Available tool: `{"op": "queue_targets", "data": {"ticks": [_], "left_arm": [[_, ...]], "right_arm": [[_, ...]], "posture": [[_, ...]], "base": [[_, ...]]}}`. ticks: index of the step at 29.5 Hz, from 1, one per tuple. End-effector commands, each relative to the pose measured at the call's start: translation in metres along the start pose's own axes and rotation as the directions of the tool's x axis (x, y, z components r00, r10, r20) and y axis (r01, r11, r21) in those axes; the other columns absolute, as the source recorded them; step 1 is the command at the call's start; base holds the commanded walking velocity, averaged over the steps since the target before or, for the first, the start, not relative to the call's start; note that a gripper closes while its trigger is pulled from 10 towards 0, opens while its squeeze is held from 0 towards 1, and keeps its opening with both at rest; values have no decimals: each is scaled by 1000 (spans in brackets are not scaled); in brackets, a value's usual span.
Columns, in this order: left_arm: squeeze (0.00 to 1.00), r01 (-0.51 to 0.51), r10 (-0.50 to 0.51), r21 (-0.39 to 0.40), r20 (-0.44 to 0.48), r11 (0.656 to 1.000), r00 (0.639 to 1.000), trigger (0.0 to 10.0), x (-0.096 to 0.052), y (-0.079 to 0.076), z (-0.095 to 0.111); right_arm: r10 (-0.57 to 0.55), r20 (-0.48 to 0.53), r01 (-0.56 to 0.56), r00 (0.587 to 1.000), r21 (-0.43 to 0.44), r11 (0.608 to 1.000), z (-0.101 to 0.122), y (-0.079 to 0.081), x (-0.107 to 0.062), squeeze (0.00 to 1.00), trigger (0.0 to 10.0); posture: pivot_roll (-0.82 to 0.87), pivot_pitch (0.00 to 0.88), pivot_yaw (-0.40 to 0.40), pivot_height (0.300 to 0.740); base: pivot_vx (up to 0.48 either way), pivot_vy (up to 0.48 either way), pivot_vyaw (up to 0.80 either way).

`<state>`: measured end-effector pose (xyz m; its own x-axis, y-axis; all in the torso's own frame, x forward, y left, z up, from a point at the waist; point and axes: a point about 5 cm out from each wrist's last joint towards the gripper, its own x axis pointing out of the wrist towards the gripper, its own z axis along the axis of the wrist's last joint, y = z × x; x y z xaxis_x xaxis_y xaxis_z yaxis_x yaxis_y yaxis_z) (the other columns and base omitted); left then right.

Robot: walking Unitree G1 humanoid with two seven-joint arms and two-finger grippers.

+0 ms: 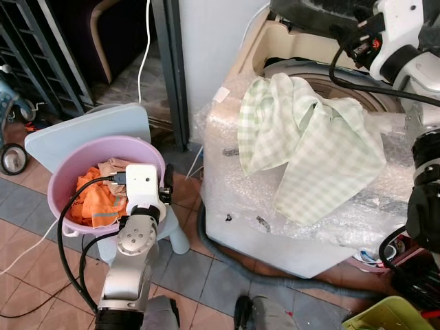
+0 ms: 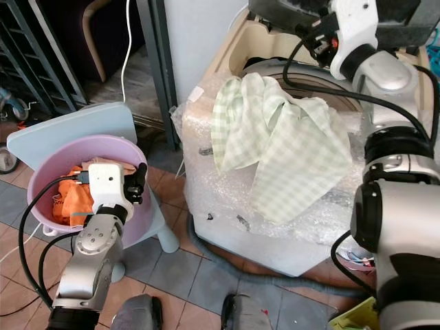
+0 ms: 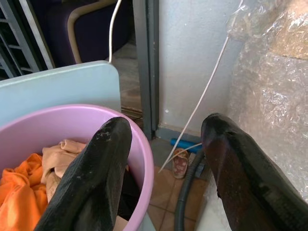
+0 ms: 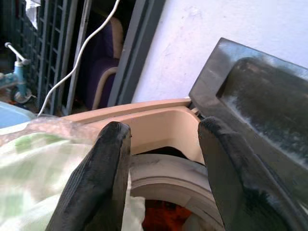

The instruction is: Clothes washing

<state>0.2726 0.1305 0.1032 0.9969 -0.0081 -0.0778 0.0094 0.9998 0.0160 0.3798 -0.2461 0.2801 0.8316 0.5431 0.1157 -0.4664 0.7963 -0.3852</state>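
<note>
Here the washer (image 1: 309,227), bubble-wrapped, stands lid up with a green checked cloth (image 1: 309,144) draped over its front rim. Pink basin (image 1: 69,172) of clothes sits on a stool beside it. Left hand (image 3: 166,159) wide above basin; right hand (image 4: 163,159) wide over the drum.

Bright, even daylight; sharp frames, soft shadows.

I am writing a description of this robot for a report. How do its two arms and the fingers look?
The left arm is silver metal with a round grey joint, a white boxy wrist and looping black cables. The right arm has white and silver shells, black joint bands and black cables. Each gripper, left and right, has two long, matte black, blunt-tipped fingers.
</note>
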Motion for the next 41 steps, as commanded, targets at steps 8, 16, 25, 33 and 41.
{"op": "queue_targets", "data": {"ticks": [8, 16, 25, 33, 41], "left_arm": [[0, 36, -36, 6, -4, 999, 999, 10000, 3, -4, -1], [0, 50, -50, 4, -4, 999, 999, 10000, 2, -6, -1], [0, 31, -31, 11, -11, 999, 999, 10000, 0, -2, -3], [0, 36, -36, 9, -11, 999, 999, 10000, 3, -5, -3], [0, 34, -34, 4, -2, 999, 999, 10000, 7, -8, -1]], "right_arm": [[375, -64, -363, 925, 144, 921, -10, 32, -48, 1000, 10000], [320, -269, -326, 908, 25, 945, -42, 44, -48, 1000, 10000], [186, -365, -208, 912, -21, 978, -63, 63, -33, 0, 0], [-111, -389, 111, 915, -22, 994, -69, 35, -14, 0, 0], [-436, -309, 480, 845, 80, 874, -40, 0, 13, 0, 0]], "posture": [[-52, 55, 11, 740], [-38, 58, 9, 740], [-25, 58, -1, 740], [-39, 51, -3, 740], [-26, 42, -15, 740]], "base": [[0, 0, 0], [0, 0, 0], [0, 0, 0], [0, 0, 0], [0, 0, 0]]}}
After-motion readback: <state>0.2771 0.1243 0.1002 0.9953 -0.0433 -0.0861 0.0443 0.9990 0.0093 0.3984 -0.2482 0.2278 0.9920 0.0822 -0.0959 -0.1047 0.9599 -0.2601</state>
